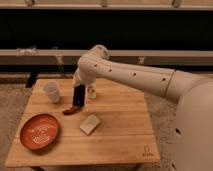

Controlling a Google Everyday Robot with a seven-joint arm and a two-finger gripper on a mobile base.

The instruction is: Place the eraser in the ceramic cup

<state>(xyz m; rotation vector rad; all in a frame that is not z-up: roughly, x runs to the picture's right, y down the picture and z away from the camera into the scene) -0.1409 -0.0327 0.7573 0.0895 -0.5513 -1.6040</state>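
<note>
The eraser (78, 97), a thin black slab, hangs upright from my gripper (79, 86), which is shut on its top end. Its lower end is well above the wooden table (120, 135). The white ceramic cup (51, 92) stands on the table's back left part, a short way left of the gripper and apart from the eraser. My white arm reaches in from the right and hides the gripper's upper part.
An orange round plate (40, 131) lies at the front left. A cream-white block (90, 123) lies near the middle. A small red object (70, 111) lies just below the eraser. A clear bottle with a white cap (92, 92) stands right of the gripper.
</note>
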